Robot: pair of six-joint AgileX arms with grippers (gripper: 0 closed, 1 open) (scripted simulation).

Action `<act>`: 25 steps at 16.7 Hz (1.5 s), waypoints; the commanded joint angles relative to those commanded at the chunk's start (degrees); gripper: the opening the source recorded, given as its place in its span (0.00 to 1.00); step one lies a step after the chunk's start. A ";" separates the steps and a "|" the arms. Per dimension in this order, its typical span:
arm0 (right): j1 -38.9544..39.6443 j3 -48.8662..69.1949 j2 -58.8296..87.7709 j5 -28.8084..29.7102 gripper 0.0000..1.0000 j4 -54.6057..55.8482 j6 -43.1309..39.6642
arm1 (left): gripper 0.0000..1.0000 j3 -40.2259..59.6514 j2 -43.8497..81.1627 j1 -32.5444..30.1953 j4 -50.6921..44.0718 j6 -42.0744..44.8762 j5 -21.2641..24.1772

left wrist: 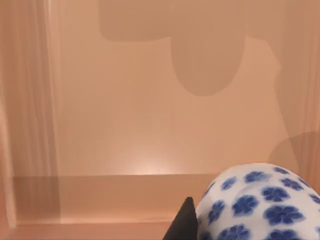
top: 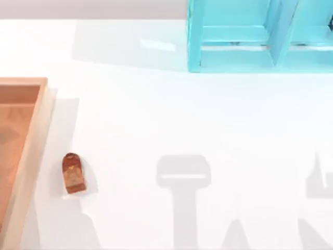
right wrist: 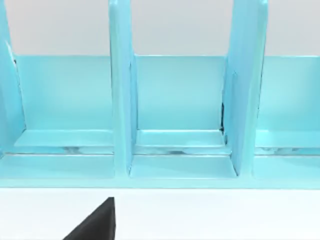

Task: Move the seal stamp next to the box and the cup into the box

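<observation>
My left gripper (left wrist: 200, 227) pinches the cup (left wrist: 260, 202) above the box (left wrist: 30, 125); I should lower it gently onto the floor before letting go.

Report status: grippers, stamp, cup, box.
Left gripper's finger beside the cup, above the box floor; grip unclear. Seal stamp on the table just right of the box rim. Right wrist faces the turquoise shelf. Nothing in the way.
</observation>
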 joint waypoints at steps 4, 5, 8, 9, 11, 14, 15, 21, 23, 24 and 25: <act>0.00 0.00 0.00 0.00 1.00 0.00 0.00 | 0.00 -0.55 -0.54 0.21 0.14 0.46 0.22; 0.00 0.00 0.00 0.00 1.00 0.00 0.00 | 0.00 -0.42 -0.29 0.00 0.01 0.49 0.05; 0.00 0.00 0.00 0.00 1.00 0.00 0.00 | 0.00 -0.56 0.17 0.35 2.03 0.37 -0.10; 0.00 0.00 0.00 0.00 1.00 0.00 0.00 | 0.00 -0.66 0.43 0.48 3.59 0.26 -0.35; 0.00 0.00 0.00 0.00 1.00 0.00 0.00 | 0.00 -0.91 0.82 0.48 6.94 0.05 -1.26; 0.00 0.00 0.00 0.00 1.00 0.00 0.00 | 0.00 -2.10 1.18 -0.32 10.95 -0.06 -3.14; 0.00 0.00 0.00 0.00 1.00 0.00 0.00 | 0.00 -2.91 1.32 -0.71 11.87 -0.05 -3.59; 0.00 0.00 0.00 0.00 1.00 0.00 0.00 | 0.00 -10.47 3.79 -0.81 16.06 -0.01 -0.98; 0.00 0.00 0.00 0.00 1.00 0.00 0.00 | 0.00 -11.86 4.39 -0.38 16.46 -0.03 0.11; 0.00 0.00 0.00 0.00 1.00 0.00 0.00 | 0.00 -11.89 4.40 -0.37 16.47 -0.03 0.13; 0.00 0.00 0.00 0.00 1.00 0.00 0.00 | 0.00 -11.89 4.40 -0.37 16.47 -0.03 0.13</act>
